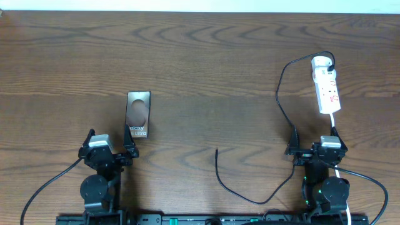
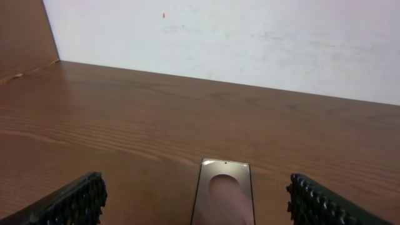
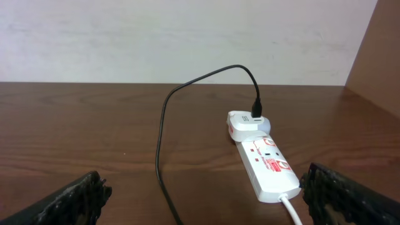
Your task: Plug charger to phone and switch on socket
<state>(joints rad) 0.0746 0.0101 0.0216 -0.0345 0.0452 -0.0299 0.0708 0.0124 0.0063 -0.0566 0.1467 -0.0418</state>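
Observation:
The phone (image 1: 138,114) lies flat on the table, brown-gold face up; in the left wrist view it (image 2: 224,197) sits between and just ahead of my fingers. My left gripper (image 1: 110,139) (image 2: 197,206) is open and empty just behind it. The socket, a white power strip (image 1: 325,89) (image 3: 265,165), lies at the right with a white adapter (image 3: 245,122) plugged into its far end. The charger, a thin black cable (image 1: 282,94) (image 3: 161,140), runs from that adapter and loops to a free tip (image 1: 216,150) at mid-table. My right gripper (image 1: 314,139) (image 3: 206,200) is open and empty.
The strip's white cord (image 1: 336,125) (image 3: 292,209) runs back toward the right arm's base. The table's far edge meets a white wall (image 2: 250,44). A brown side panel (image 3: 381,62) stands at the far right.

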